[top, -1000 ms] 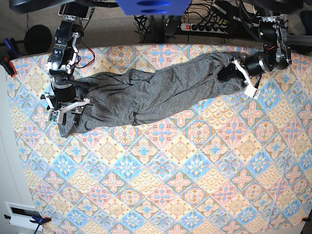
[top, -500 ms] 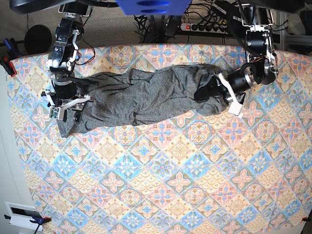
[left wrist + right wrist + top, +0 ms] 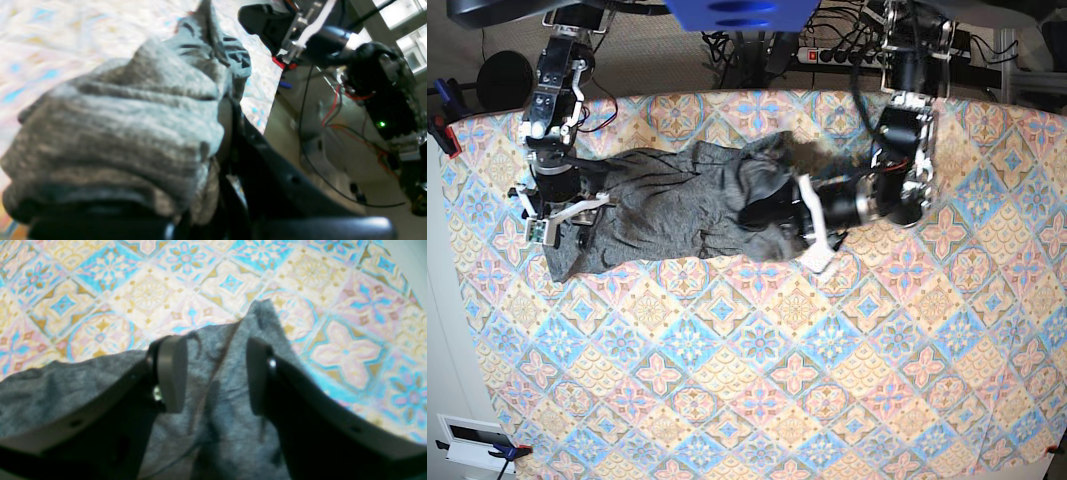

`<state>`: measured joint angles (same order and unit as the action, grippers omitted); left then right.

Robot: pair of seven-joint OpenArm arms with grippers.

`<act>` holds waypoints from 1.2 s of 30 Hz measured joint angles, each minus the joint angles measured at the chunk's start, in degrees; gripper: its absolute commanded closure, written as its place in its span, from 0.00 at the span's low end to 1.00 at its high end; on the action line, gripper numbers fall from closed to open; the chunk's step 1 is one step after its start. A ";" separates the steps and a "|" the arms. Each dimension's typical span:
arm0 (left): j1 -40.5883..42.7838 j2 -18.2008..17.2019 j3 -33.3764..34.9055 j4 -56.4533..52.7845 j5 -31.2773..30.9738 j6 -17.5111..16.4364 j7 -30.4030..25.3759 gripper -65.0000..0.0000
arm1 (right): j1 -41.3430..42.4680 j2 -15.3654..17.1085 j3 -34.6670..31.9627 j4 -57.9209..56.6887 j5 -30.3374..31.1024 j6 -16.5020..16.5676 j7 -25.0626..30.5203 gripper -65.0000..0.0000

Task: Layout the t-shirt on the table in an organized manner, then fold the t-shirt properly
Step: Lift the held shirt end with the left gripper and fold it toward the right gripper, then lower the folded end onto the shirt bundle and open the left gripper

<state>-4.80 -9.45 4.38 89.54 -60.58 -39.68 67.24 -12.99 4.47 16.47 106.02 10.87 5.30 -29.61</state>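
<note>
- Two arms work one t-shirt (image 3: 667,205), bunched along the bench (image 3: 757,380) far edge.
- My left fingers (image 3: 772,215) pinch a fold; I carry it high and fast.
- My right fingers (image 3: 213,373) stand spread over the hem, pinning nothing.

The left pincer (image 3: 777,215) is clamped shut on a bunched fold of the t-shirt (image 3: 667,205), its forearm raised and nearly level, bent at the elbow and reaching toward the middle of the surface (image 3: 757,380). The right pincer (image 3: 213,373) is held with its black fingers (image 3: 171,373) about half open, pointed aslant down well above the cloth, not touching it.
</note>
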 measured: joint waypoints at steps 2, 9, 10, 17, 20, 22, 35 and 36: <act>-2.01 1.57 2.14 -3.65 1.95 0.20 -0.46 1.00 | 0.02 -0.02 0.09 0.00 -0.15 -0.20 -0.04 0.57; -3.32 6.03 3.45 -10.27 11.39 0.11 -0.35 1.00 | -0.44 -0.24 -0.02 0.00 -0.13 0.02 -0.04 0.57; -3.41 6.54 3.45 -10.27 12.26 0.02 -0.42 0.97 | -0.68 -0.20 -0.02 0.00 -0.13 0.02 -0.09 0.57; -3.45 7.89 3.45 -10.27 14.78 0.04 -0.37 0.56 | -0.70 -0.17 -0.02 -0.39 -0.15 0.02 -0.09 0.57; -3.45 8.92 3.26 -10.27 14.82 0.04 -0.26 0.43 | -0.66 -0.15 -0.02 -0.72 -0.13 0.02 -0.07 0.57; -3.45 9.79 3.08 -10.27 14.84 0.09 -0.31 0.42 | -0.68 -0.17 -0.02 -0.76 -0.13 0.02 -0.07 0.57; -6.03 17.29 3.45 -11.19 11.37 0.02 -0.52 0.67 | -0.79 -0.17 -0.02 -0.79 -0.15 0.02 -0.09 0.57; -6.47 17.79 3.26 -12.35 11.21 0.02 -0.59 0.68 | -0.79 -0.15 -0.02 -0.81 -0.13 0.02 -0.09 0.57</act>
<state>-11.27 8.34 7.64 77.19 -49.36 -39.66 66.65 -13.78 4.32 16.45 105.21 10.74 5.32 -29.69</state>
